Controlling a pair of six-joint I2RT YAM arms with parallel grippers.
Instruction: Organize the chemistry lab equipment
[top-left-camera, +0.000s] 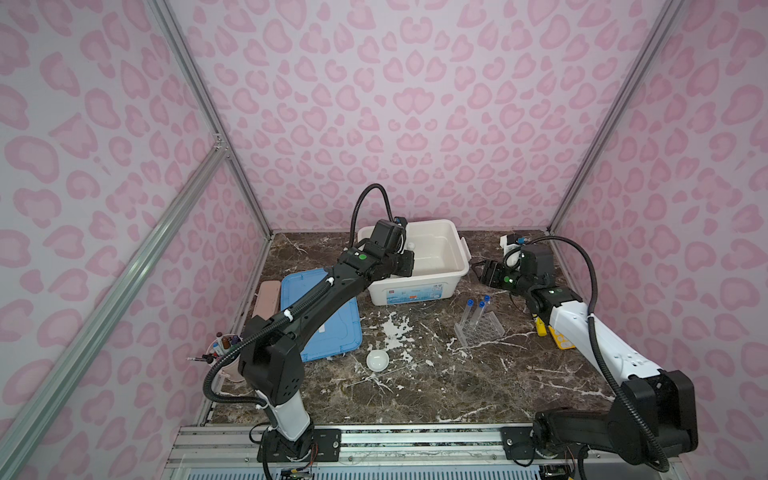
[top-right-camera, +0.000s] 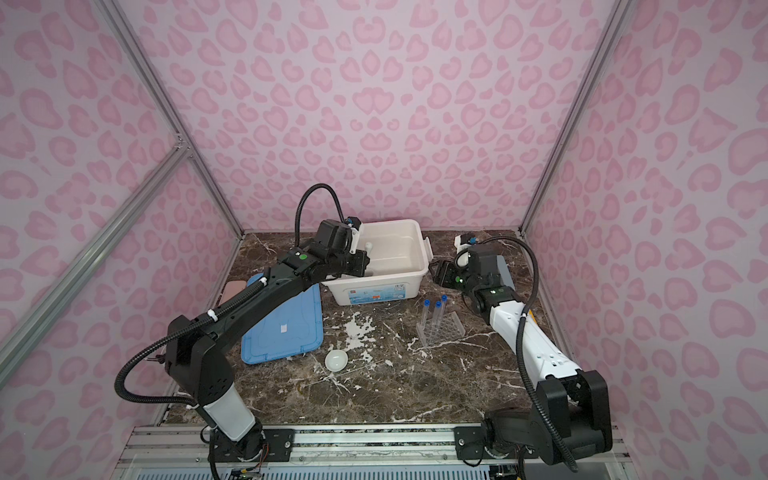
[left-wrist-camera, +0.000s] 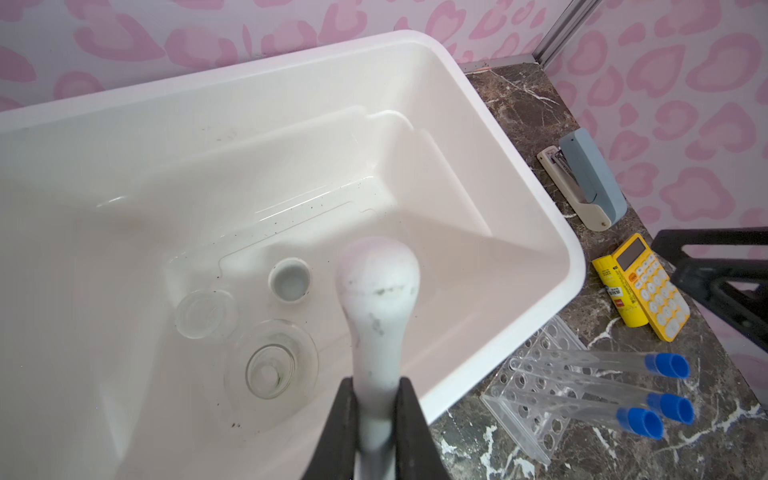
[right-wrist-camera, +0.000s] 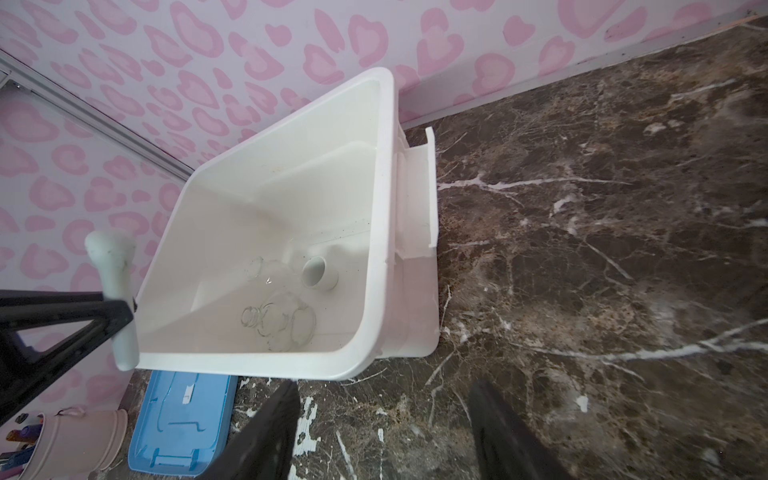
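In both top views the left claw (top-left-camera: 406, 258) hung over the near left corner of a white plastic bin (top-left-camera: 455, 249). It was clenched on a pale pestle (top-left-camera: 410, 247) whose round knob poked up. The right claw (top-left-camera: 485, 272) hovered just beside the bin's right end. A clear rack (top-left-camera: 484, 332) dotted with holes stood right of centre and held three blue-capped test tubes (top-left-camera: 477, 309). A shallow round white dish (top-left-camera: 377, 360) lay alone nearer the front. A flat blue lid (top-left-camera: 328, 328) lay left of the bin.

In the left wrist view the pestle's bulbous head was matte and smudged grey. Below it, on the bin's glossy floor, sat a small white cup (left-wrist-camera: 289, 284), a clear beaker (left-wrist-camera: 205, 313) and what looked like a glass flask (left-wrist-camera: 272, 365).

In the right wrist view the black fingers (right-wrist-camera: 270, 428) stood spread, with nothing between them. The table (right-wrist-camera: 602, 208) was dark brown marble veined with white. The walls (right-wrist-camera: 199, 37) carried pink blotches.
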